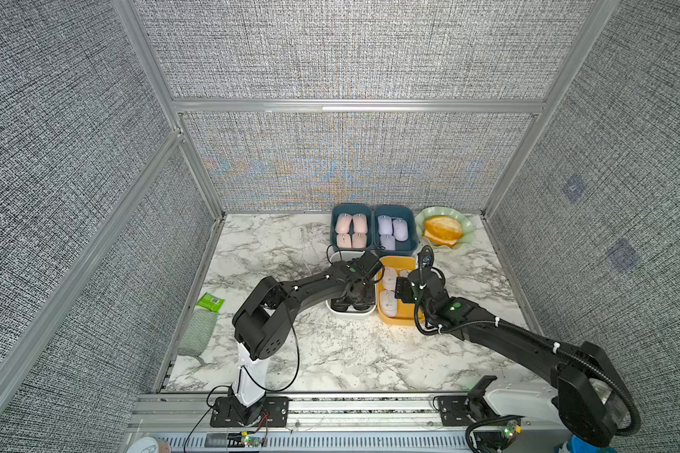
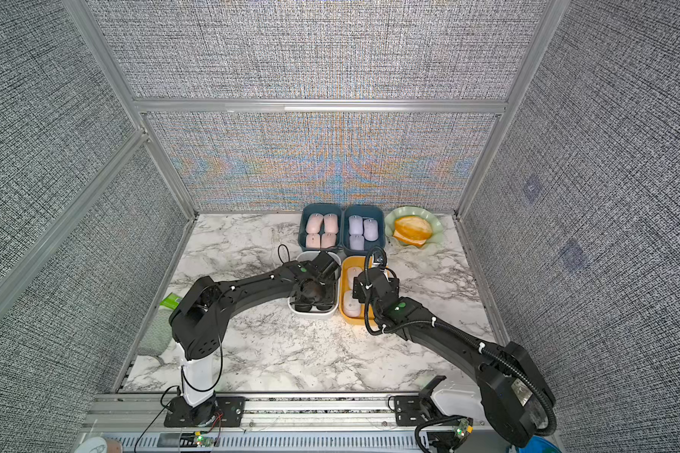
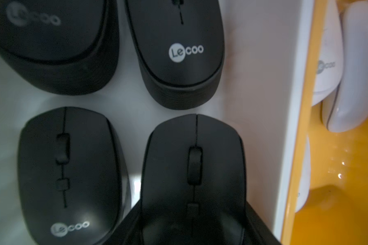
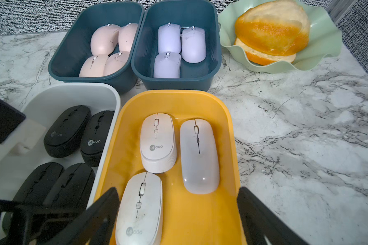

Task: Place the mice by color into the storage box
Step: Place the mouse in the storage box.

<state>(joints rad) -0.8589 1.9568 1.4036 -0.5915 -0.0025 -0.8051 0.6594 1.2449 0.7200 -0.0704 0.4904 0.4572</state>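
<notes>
Last sorting step: black mouse [image 3: 191,169] clasped in left gripper [image 1: 355,293], down inside white box [image 4: 68,95] beside yellow box [image 4: 179,97]. Right gripper [image 4: 177,195] spread wide, empty, over yellow box. Next: release, vertical retreat.

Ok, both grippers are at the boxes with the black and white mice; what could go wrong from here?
1. The left gripper sits low in the white box, seemingly around one black mouse; rising without letting go could lift it out.
2. The right gripper hangs open above the yellow box; its fingers stand near the side rims and might catch one.
3. The two grippers are close together and could collide.
</notes>
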